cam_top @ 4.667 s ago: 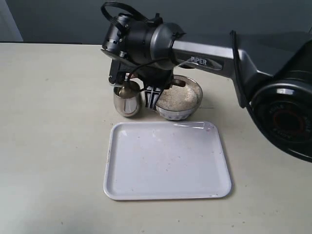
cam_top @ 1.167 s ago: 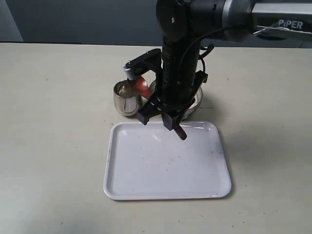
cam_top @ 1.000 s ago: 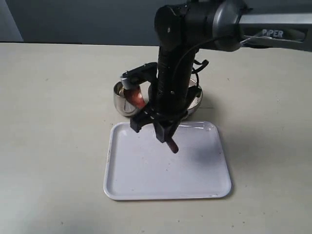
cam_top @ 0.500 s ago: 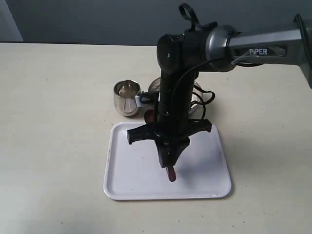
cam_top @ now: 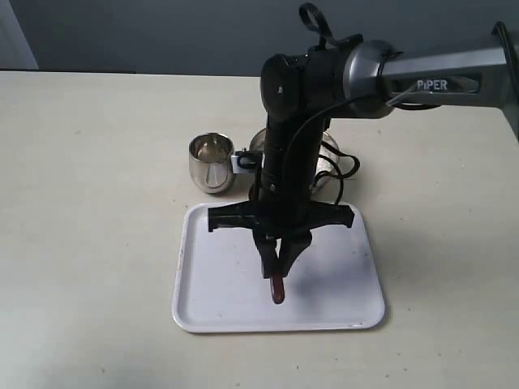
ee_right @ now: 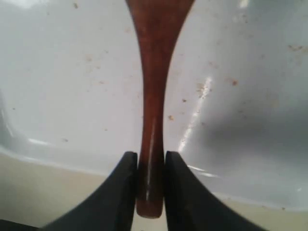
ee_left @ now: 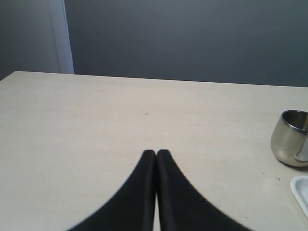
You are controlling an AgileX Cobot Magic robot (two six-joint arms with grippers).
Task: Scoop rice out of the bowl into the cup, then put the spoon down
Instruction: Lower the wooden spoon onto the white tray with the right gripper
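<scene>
My right gripper [cam_top: 277, 261] hangs over the white tray [cam_top: 212, 275], shut on the slim handle of the red-brown wooden spoon [cam_top: 278, 289]. In the right wrist view the fingers [ee_right: 126, 179] clamp the spoon [ee_right: 153, 110] near its handle end, and it widens away over the tray [ee_right: 72, 91]. The steel cup [cam_top: 211, 162] stands behind the tray's far left corner. Behind the arm, only the bowl's rim [cam_top: 331, 151] shows; its rice is hidden. The left gripper [ee_left: 156, 155] is shut on nothing above bare table, with the cup [ee_left: 290, 137] off to one side.
The right arm's dark wrist and cables [cam_top: 296, 138] stand in front of the bowl. A corner of the tray [ee_left: 301, 188] shows in the left wrist view. Beige table [cam_top: 89, 243] surrounds everything.
The right arm has carried the spoon from the cup and bowl forward over the tray, turning it as it went. In the last half second it shifted only slightly.
</scene>
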